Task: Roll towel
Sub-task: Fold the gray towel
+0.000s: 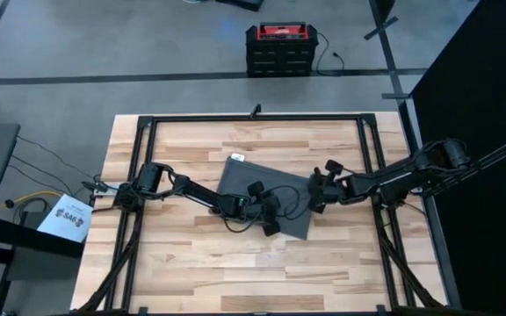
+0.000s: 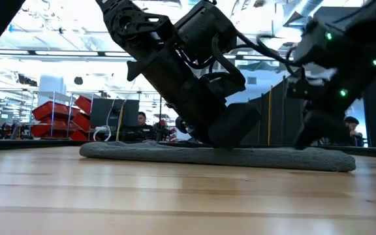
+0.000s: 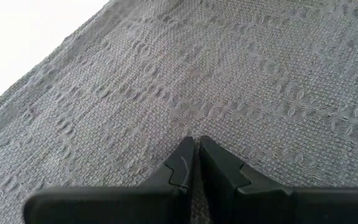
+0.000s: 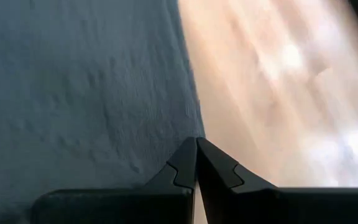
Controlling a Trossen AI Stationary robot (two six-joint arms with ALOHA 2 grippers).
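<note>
The dark grey towel (image 1: 266,195) lies spread flat on the wooden table (image 1: 183,263), with its white tag (image 1: 238,158) at the far left corner. My left gripper (image 3: 194,144) is shut and points down at the towel's near middle. My right gripper (image 4: 196,144) is also shut, and its tips are at the towel's right edge. In the low view the towel (image 2: 142,151) stays flat under both arms. My left gripper rests its shut fingertips (image 3: 185,158) on the towel's top surface (image 3: 194,127), inside the cloth near its near edge, slanting down from the table's left. No cloth shows between the fingers. The towel lies flat on the table. My right gripper sets its shut fingertips (image 4: 210,158) on the towel's right edge (image 4: 188,124), slanting down from the table's right. No cloth shows between the fingers. The edge lies flat on the wood.
A black frame (image 1: 253,118) runs around the table's far and side edges. Bare wood (image 1: 262,272) stretches between the towel and the near edge. A red and black box (image 1: 279,48) stands on the floor beyond the table.
</note>
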